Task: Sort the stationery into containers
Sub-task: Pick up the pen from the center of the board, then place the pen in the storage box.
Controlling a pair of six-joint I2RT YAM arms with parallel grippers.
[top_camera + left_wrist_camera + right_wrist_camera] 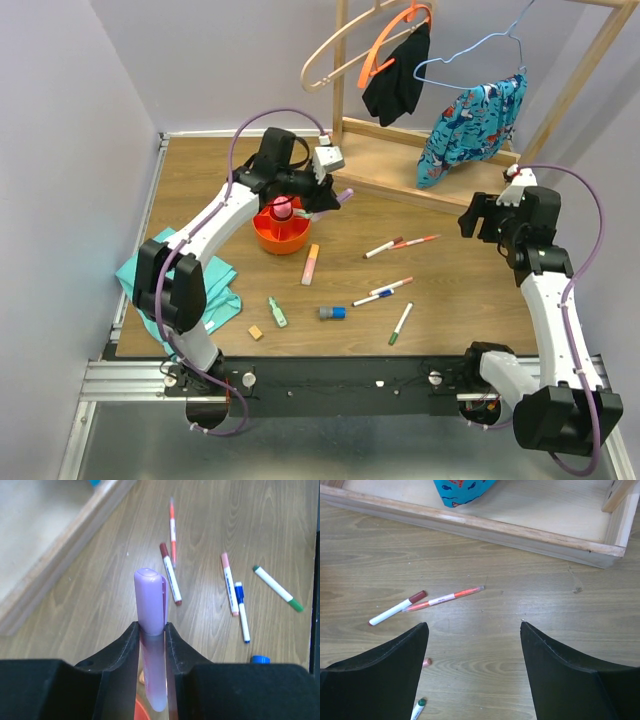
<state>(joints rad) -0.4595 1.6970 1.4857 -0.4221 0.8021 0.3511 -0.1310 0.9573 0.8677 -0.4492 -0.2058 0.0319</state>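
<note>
Left gripper (pixel 151 627): clamped on a lilac highlighter (pixel 149 600), just beside the orange organiser (pixel 281 239) | Right gripper (pixel 472 625): jaws wide, empty, above the maroon-capped marker (pixel 396 609) and the orange marker (pixel 443 599)

The wooden surface (pixel 200 175) holds an orange organiser (pixel 280 238) left of centre, a teal cloth (pixel 175 280) at its left edge and a wooden rack base (pixel 400 160) at the back. Loose in front lie an orange highlighter (pixel 311 264), a green highlighter (pixel 277 312), a tan cube (pixel 256 332), a blue-grey piece (pixel 332 313), a maroon-capped marker (pixel 383 247), an orange marker (pixel 415 241), a pink-capped marker (pixel 392 286), a blue-capped marker (pixel 372 298) and a green-capped marker (pixel 401 323).
</note>
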